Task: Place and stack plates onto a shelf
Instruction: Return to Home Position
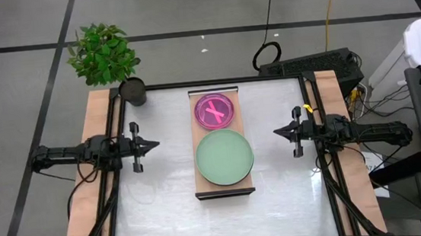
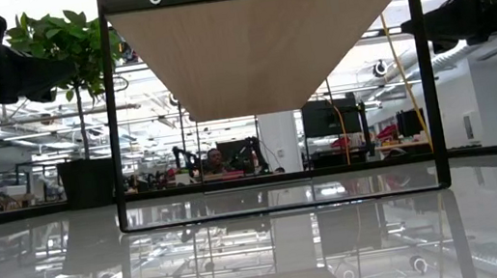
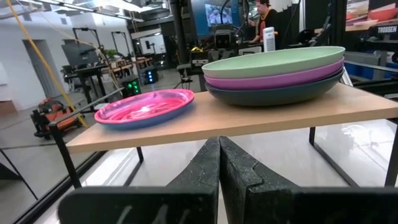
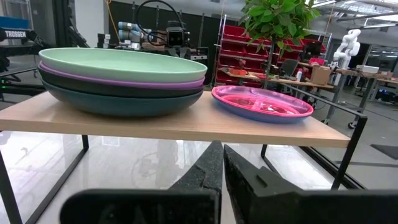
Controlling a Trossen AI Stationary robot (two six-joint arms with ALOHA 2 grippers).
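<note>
White glossy table (image 1: 165, 213) fills the overhead view, with grey floor (image 1: 19, 28) around it. At its centre stands the shelf (image 1: 224, 191), a light-wood board raised on thin dark metal legs (image 4: 349, 155). Two stacks of plates sit on the board, side by side and close together. The larger stack has the sage-green plate (image 1: 224, 156) on top, a purple plate (image 3: 273, 78) under it and a dark teal plate (image 3: 273, 94) at the bottom. The smaller stack, at the end nearer the potted plant (image 1: 103, 52), is topped by a pink plate (image 1: 214, 111). The left gripper (image 1: 154, 145) hovers over the table well to the left of the shelf, fingers pressed together and holding nothing. The right gripper (image 1: 277, 133) mirrors it on the right side, fingers likewise together and empty.
</note>
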